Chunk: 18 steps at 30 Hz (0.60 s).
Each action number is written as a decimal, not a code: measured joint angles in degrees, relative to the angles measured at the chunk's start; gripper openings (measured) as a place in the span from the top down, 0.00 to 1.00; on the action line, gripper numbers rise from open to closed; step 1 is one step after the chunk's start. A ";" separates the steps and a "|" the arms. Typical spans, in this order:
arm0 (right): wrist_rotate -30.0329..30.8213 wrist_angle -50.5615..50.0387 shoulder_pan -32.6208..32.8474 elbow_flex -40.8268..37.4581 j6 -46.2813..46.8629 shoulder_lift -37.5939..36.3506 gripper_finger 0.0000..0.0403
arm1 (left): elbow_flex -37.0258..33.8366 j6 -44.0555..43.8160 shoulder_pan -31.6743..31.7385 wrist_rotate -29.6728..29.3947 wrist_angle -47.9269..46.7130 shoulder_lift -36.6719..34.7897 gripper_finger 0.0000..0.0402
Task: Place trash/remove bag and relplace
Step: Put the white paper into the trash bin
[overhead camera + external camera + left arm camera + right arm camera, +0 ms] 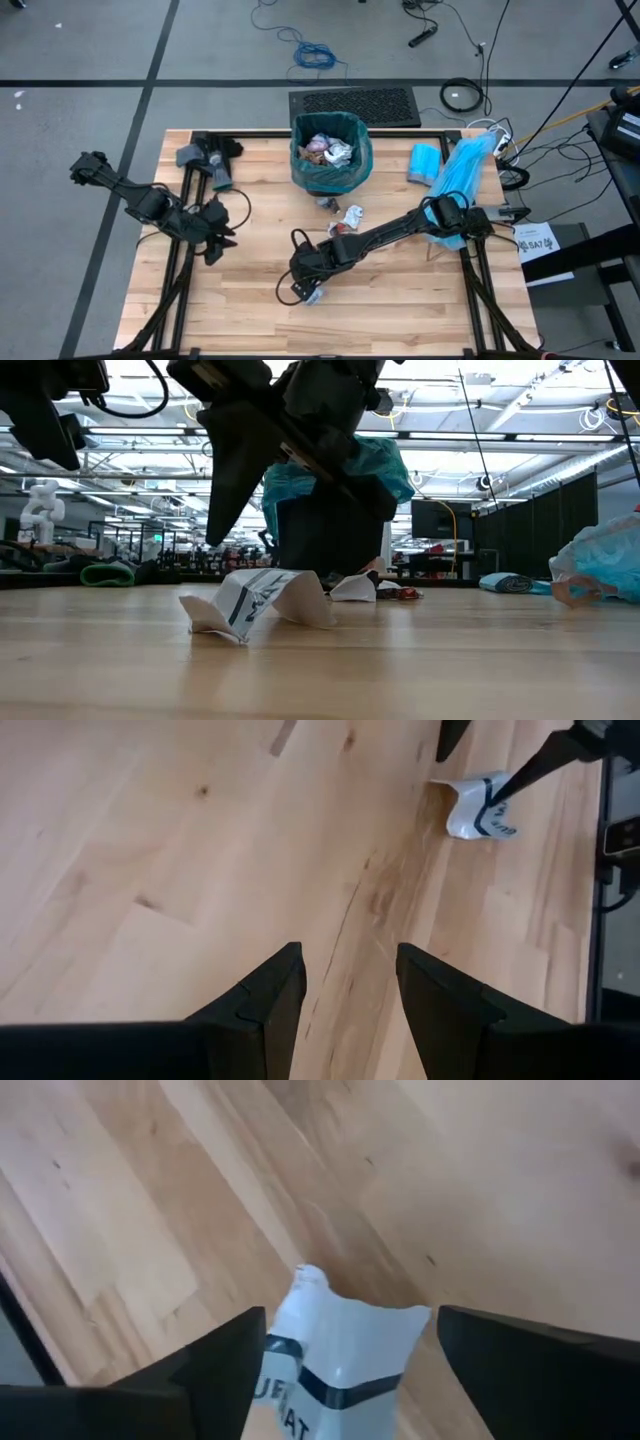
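The right gripper (pixel 345 1365) stood with fingers spread wide around a white wrapper (pixel 250 603) on the table (pixel 420 300), apparently poised to grab it for the teal-lined bin (pixel 331 150). The left gripper (pixel 350 995) waited aside, fingers parted, empty.

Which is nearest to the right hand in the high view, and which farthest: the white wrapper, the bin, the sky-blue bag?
From the right hand, near the table's front middle:
1. White wrapper, directly under the hand.
2. Bin, toward the table's back middle.
3. Sky-blue bag, at the right edge.
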 joint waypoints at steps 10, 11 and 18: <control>0.02 -0.03 1.56 -0.02 2.34 1.58 0.26 | 0.00 -0.34 0.00 -0.47 -0.52 0.20 0.60; 0.02 0.27 1.80 -0.02 2.67 1.74 0.27 | 0.00 -0.38 0.00 -0.43 -0.61 0.20 0.60; 0.37 0.02 2.49 -0.02 1.99 1.77 0.34 | 0.00 -0.34 0.00 0.36 -0.59 0.20 0.60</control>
